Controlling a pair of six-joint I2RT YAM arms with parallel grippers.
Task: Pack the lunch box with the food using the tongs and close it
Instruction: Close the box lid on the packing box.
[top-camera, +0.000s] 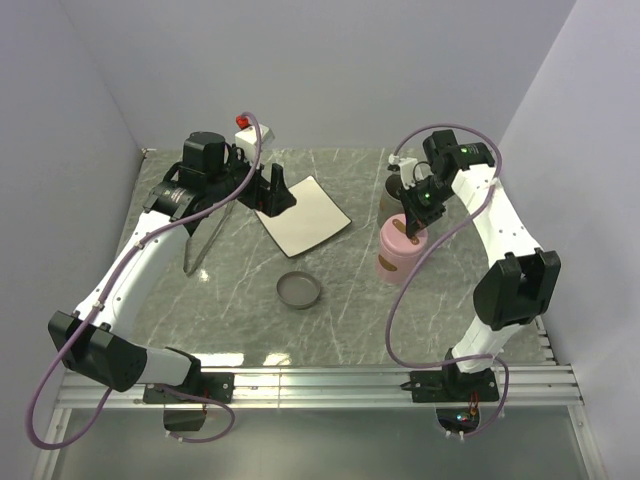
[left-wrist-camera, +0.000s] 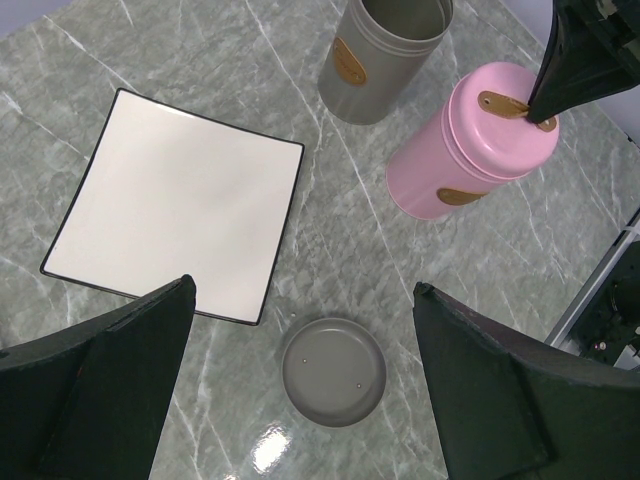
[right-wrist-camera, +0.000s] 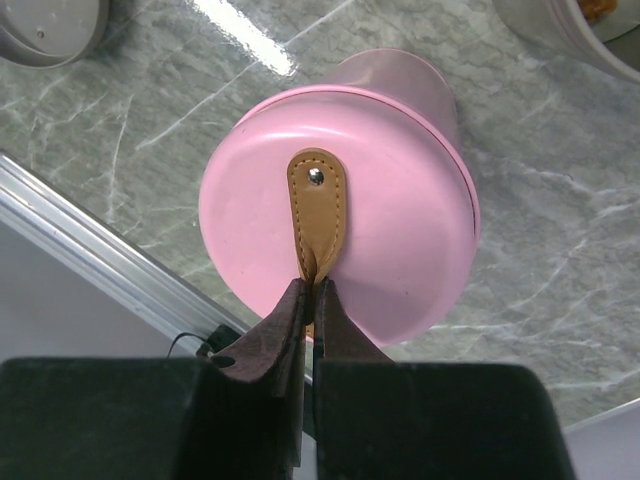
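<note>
Left gripper (left-wrist-camera: 302, 288): jaws spread wide, one dark finger (left-wrist-camera: 120, 390) low left, the other low right. Below them, grey-green marbled table (left-wrist-camera: 350, 240). White square plate (left-wrist-camera: 180, 210) with thin black rim lies left of centre, its near edge partly behind the left finger. Round grey lid (left-wrist-camera: 333, 371) lies flat between the fingers, just apart from the plate's corner. Grey tin (left-wrist-camera: 385, 70) stands open at the top. Beside it, pink tin (left-wrist-camera: 480, 150), lid on; right gripper (left-wrist-camera: 543, 118) pinches the lid's tan strap (left-wrist-camera: 505, 104).
</note>
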